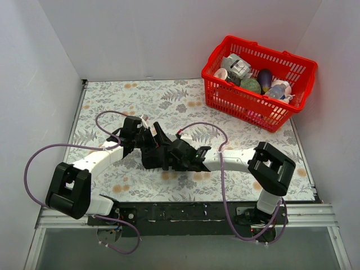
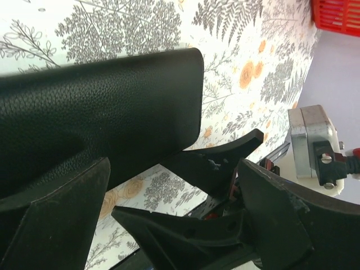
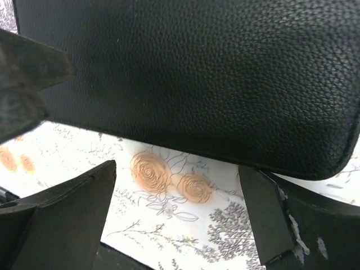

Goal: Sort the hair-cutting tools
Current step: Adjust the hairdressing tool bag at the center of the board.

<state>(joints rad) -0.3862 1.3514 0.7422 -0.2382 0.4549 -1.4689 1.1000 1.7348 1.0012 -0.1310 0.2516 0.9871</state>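
A pebbled, leather-like grain with a dull sheen was shown by the flat black rectangular folding case (image 3: 197, 73). The counter (image 3: 169, 225) was covered by a smooth, matt sheet printed with grey ferns and orange flowers; whether it was cloth or paper could not be told. The fingers (image 3: 281, 225) of the right end effector (image 3: 177, 169) were formed of matt black plastic, scuffed and flecked with pale marks. The same dull, scratched plastic was seen on the left end effector (image 2: 173, 163). A brushed silver metal block (image 2: 312, 143) with screw heads was set on smooth white plastic. The red lattice basket (image 1: 242, 101) was moulded in glossy plastic.
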